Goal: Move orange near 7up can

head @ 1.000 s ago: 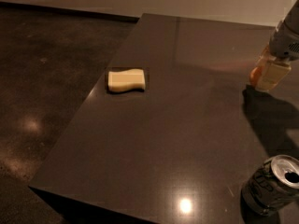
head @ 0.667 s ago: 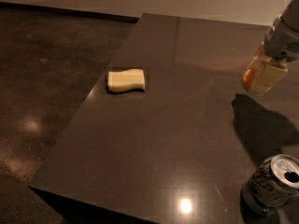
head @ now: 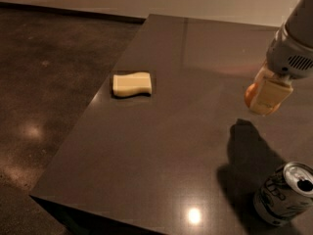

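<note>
Gripper (head: 264, 101) at right, pinching orange (head: 250, 95) above table (head: 161, 151); can (head: 283, 194) well apart, front right; sponge (head: 131, 83) left.

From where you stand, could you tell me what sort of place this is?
Likely an office kitchen: dark countertop, polished floor, sponge, 7up can; the gripper holds the orange above it.

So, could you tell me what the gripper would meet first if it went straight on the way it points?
The gripper, at the right holding the orange, points down. It would likely meet the table first, near its shadow. The 7up can seems nearer the camera, though depth is unclear.
</note>
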`<state>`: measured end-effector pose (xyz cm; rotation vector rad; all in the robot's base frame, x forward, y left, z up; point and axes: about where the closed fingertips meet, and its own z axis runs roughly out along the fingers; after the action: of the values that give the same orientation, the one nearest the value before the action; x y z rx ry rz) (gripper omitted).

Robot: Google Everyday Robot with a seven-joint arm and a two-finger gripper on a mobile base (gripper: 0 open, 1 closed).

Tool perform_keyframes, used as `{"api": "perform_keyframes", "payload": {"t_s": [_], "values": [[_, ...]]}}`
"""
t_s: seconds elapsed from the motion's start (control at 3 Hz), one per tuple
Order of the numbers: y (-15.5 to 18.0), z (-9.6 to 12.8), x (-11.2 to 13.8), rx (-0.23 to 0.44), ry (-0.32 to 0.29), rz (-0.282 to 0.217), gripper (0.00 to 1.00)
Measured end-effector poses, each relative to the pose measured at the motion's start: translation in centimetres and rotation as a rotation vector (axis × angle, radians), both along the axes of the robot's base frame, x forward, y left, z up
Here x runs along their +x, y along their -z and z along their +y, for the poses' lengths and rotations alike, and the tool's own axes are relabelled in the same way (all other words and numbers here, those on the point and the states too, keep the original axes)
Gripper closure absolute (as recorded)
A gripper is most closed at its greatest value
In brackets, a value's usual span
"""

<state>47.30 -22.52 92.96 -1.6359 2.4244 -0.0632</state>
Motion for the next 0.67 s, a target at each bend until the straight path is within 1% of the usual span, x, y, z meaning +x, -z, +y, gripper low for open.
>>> {"api": "perform_keyframes", "payload": {"t_s": [0.33, 0.67], "values": [[0.5, 1.8, -2.1, -0.034, 0.078, 0.008, 1.00], [1.2, 2.9, -3.8, -0.056, 0.131, 0.029, 1.00]]}}
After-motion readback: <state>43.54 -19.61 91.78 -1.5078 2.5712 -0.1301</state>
